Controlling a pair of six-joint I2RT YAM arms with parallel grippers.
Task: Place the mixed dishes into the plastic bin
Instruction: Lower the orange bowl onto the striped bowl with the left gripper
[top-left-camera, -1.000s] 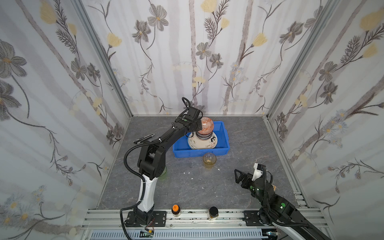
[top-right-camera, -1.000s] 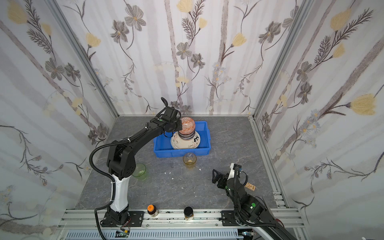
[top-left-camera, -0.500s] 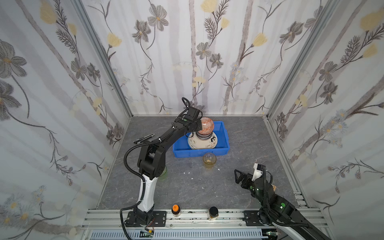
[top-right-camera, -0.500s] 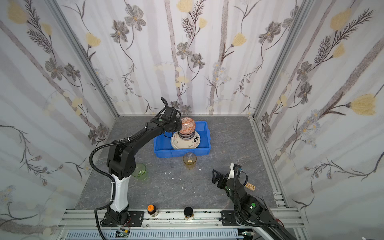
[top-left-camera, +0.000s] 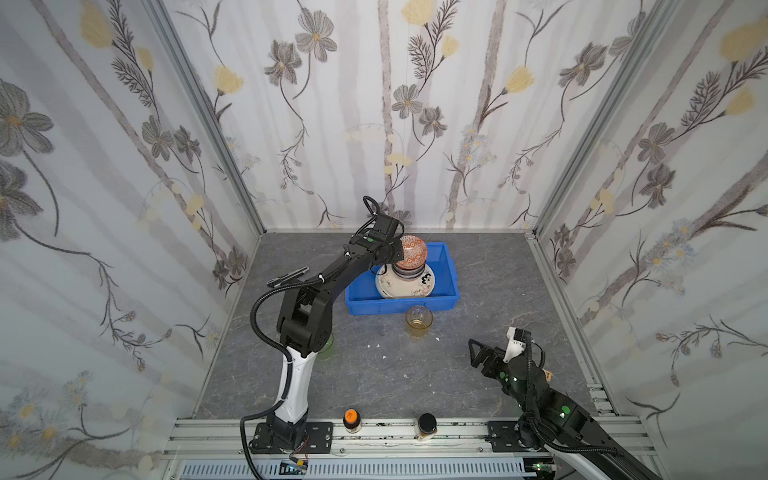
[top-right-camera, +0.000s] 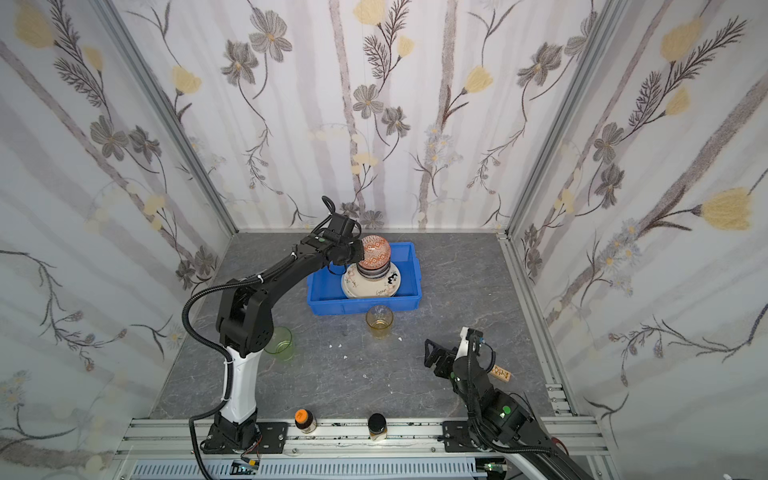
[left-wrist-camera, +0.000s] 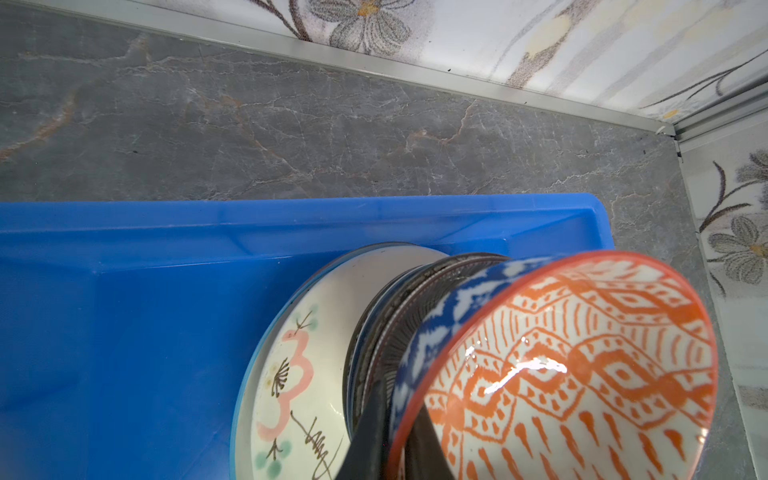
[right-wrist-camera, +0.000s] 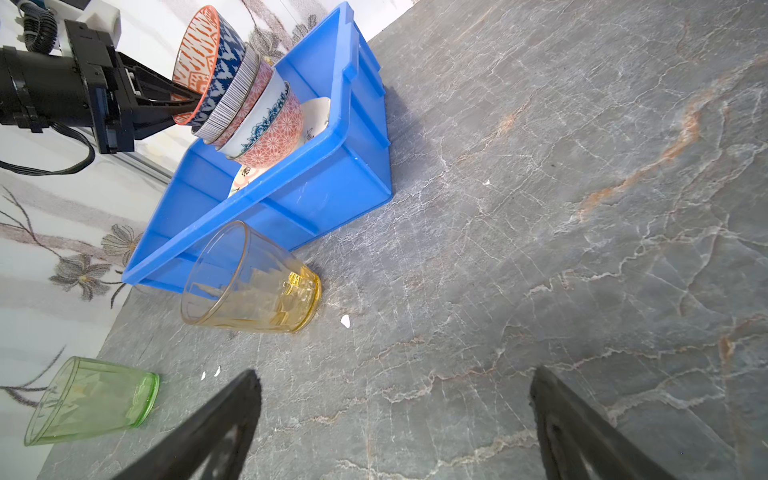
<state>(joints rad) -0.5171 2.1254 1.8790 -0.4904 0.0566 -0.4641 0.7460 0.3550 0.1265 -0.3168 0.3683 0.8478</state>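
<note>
While left end effector (left-wrist-camera: 397, 401) pinches its rim, orange bowl (left-wrist-camera: 582, 365) atop stack (left-wrist-camera: 390, 324) in bin (left-wrist-camera: 124, 332)

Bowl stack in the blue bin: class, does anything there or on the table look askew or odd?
The top orange geometric bowl sits cocked on the bowl stack, rim between the fingers of the left gripper, and the stack towers over the blue bin's rim. Small white flecks lie by the amber tumbler; what they are is unclear.
</note>
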